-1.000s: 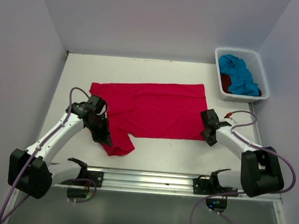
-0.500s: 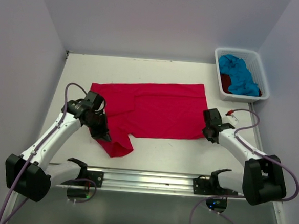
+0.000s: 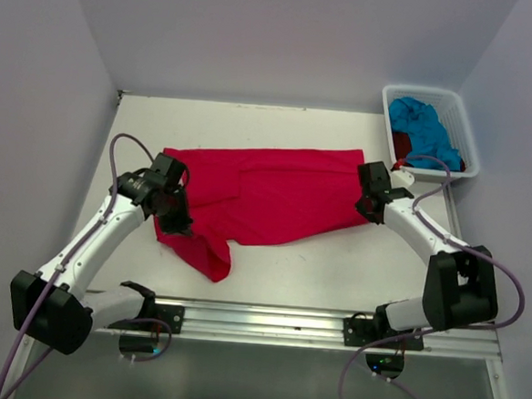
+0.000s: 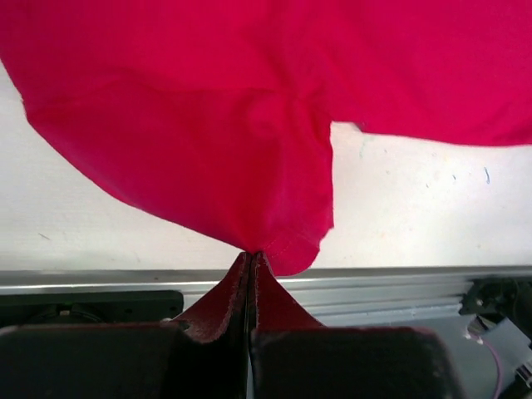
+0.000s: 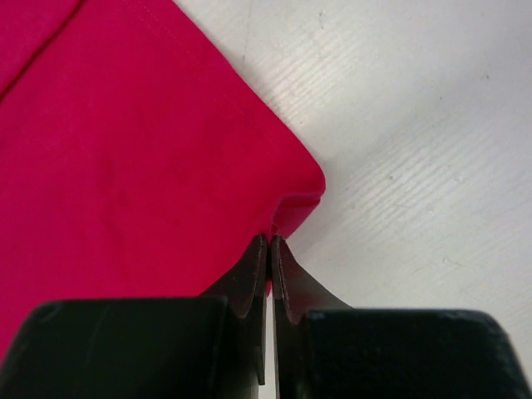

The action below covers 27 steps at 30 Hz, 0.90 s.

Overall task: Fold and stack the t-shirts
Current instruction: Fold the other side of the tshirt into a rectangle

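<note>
The bright red-pink t-shirt (image 3: 276,191) lies spread across the middle of the table. My left gripper (image 3: 180,223) is shut on its near left edge (image 4: 274,241) and holds that part lifted, so cloth hangs down toward the rail. My right gripper (image 3: 368,205) is shut on its near right corner (image 5: 291,195), raised slightly off the table. The turquoise blue t-shirt (image 3: 423,130) lies bunched in the white basket, with the dark red t-shirt (image 3: 400,145) partly hidden beneath it.
The white plastic basket (image 3: 463,122) stands at the back right corner. A metal rail (image 3: 267,320) runs along the near table edge and shows in the left wrist view (image 4: 391,287). Grey walls close in the table on three sides.
Both grippers have moved away from the near edge toward the back, carrying the shirt's near edge with them. The near hem now lies further back and the left sleeve hangs bunched.
</note>
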Available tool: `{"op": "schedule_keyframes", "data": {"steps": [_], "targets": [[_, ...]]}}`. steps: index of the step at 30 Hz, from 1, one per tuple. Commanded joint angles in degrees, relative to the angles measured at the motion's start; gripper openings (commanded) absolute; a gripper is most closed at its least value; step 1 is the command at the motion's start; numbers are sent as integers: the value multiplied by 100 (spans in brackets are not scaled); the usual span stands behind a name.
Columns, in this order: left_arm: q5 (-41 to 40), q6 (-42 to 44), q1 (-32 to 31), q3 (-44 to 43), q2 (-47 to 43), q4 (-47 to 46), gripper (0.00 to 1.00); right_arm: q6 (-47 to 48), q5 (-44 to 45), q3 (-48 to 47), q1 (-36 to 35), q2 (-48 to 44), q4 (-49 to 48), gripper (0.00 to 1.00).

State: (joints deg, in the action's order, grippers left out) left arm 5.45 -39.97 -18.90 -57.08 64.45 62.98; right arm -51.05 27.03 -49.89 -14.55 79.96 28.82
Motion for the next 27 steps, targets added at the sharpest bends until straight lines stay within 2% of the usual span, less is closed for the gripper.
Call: {"op": "schedule_keyframes", "data": {"steps": [1,5,12,27], "targets": [[-553,59,35,-84,252,-488,0,350,66,-468,39,291,45,0],[-897,226,254,-373,507,-664,0,438,110,-785,48,590,106,0],[-923,770,1194,-900,771,-919,0,701,268,-1417,127,994,212,0],[-906,1017,1424,-2140,2027,-1236,0,1000,338,-2446,286,2031,335,0]]}}
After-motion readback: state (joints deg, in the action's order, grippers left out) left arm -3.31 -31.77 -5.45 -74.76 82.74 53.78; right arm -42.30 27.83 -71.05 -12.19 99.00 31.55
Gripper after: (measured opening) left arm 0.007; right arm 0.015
